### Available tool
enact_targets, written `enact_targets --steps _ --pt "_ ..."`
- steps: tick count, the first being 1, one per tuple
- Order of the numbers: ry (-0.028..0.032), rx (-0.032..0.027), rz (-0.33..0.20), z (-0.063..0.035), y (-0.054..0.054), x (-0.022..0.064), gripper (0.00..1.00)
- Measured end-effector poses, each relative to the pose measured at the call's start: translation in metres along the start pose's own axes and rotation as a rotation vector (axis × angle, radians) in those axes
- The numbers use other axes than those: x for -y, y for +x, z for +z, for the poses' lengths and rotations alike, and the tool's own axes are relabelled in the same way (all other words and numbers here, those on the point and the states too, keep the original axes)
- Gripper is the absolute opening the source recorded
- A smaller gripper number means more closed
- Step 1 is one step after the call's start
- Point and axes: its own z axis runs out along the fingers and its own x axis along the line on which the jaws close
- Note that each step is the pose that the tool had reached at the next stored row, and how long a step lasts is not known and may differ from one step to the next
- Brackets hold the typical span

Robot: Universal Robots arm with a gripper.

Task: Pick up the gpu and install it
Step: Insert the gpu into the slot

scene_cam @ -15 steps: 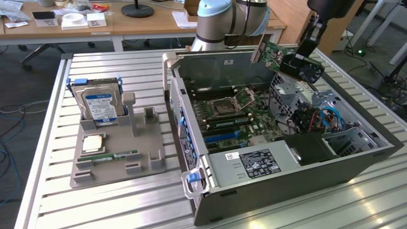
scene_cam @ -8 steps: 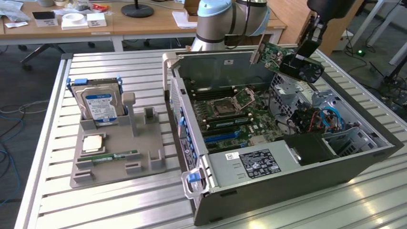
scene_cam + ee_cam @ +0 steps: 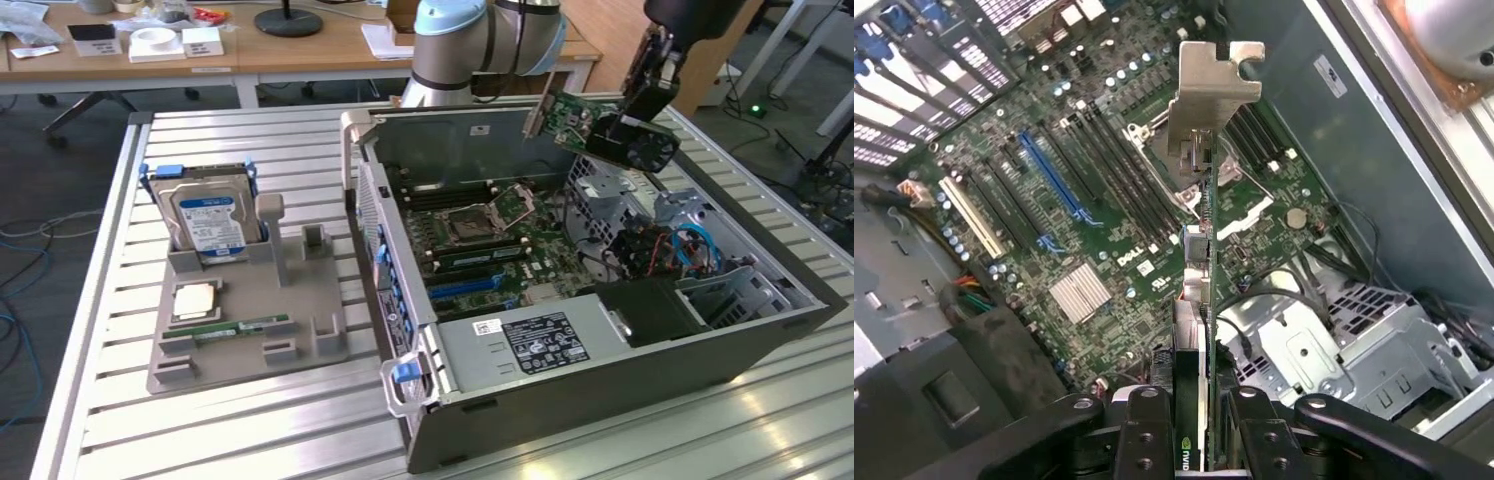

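Jaws clamp gpu [image 3: 1197,270] edge-on, clear above motherboard [image 3: 1116,256].

**HIDDEN, CROPPED, UNREADABLE**

Wrist view: lower end of the gpu [image 3: 1200,280] swallowed between the fingers [image 3: 1144,435], those cropped by the frame edge; strip of motherboard [image 3: 1084,210] behind the card masked. Exterior view: arm [image 3: 467,40] cropped above, surface [image 3: 267,430] cropped at the exterior view's right and below. Hard drive [image 3: 207,210] base sunk out of sight in its grey holder [image 3: 247,340]; label print there and on the power supply sticker [image 3: 534,340] too small to read.
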Motion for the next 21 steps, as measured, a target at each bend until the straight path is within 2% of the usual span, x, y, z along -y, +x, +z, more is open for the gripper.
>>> enact_targets --steps 6,15,19,21 --pt "-0.0033 -0.0050 -0.093 0.0005 0.0000 0.0000 0.26" --pt "-0.0071 -0.0111 -0.200 0.0009 -0.0002 -0.0002 0.26" --pt "-0.0095 -0.0150 -0.270 0.0011 -0.0002 -0.0002 0.26" --pt "-0.0121 -0.0189 -0.341 0.0014 -0.0002 -0.0002 0.26"
